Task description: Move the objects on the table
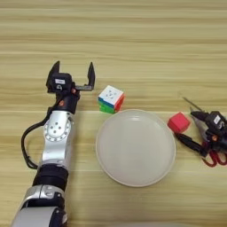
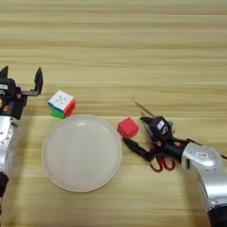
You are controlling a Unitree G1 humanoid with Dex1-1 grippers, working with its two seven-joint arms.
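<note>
On the desk (image 1: 133,26), the puzzle cube (image 1: 111,99) sits just beyond the plate (image 1: 135,147), right of the left gripper (image 1: 73,74), jaws released. The red cube (image 2: 128,127) lies near the right gripper (image 2: 135,135), also released, above the scissors (image 2: 160,163)

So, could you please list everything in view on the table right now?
puzzle cube: one, white top with green, red and orange sides, just beyond the plate's far-left rim.
red cube: one, plain red, right of the plate.
plate: one, off-white, round, nothing on it, centre near.
scissors: one, red handles, under the right gripper.
table: one, light wood.
left gripper: fingers open, left of the puzzle cube.
right gripper: fingers open, beside the red cube.
</note>
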